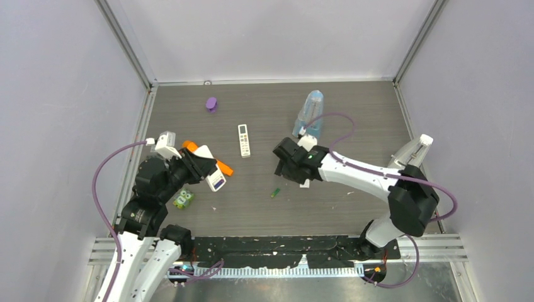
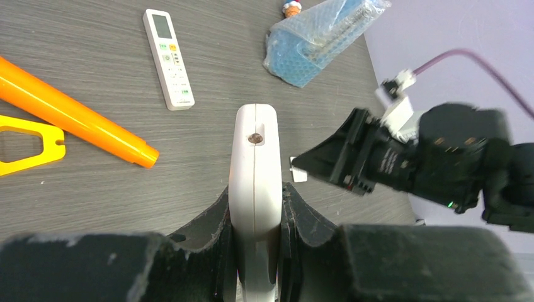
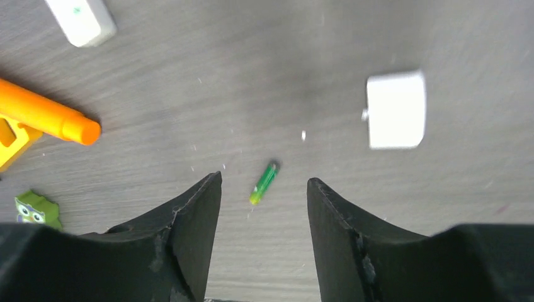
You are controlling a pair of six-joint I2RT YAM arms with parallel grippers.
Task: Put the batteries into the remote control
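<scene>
The green battery (image 1: 275, 193) is lying loose on the counter (image 1: 378, 107), well to the right of the remote (image 2: 254, 157) and a little nearer the arm bases. The left hand (image 2: 255, 217) is pinching that remote edge-on by its two broad faces, with the free end pointing away from the wrist towards the right arm. Which way its battery bay is facing I cannot tell. The right hand (image 3: 263, 184) is hanging over the battery with its fingers spread and nothing between them. In its wrist view the cell is sitting in the middle of the gap.

The battery is looking light, rigid and smooth-wrapped, so it is probably going to roll or skid if a finger nudges it sideways. The best hold seems to be across the middle of the barrel, with the fingers closing square to its length and leaving both ends free for seating.

It is lying flat. From above, its long axis is slanting from near-left to far-right, so the near end is pointing roughly back towards the remote's side. The brighter green end is lying nearer the right wrist. Which end is positive is too small to tell. A white cover (image 3: 395, 110) is resting farther from the remote than the battery, apart from it.
</scene>
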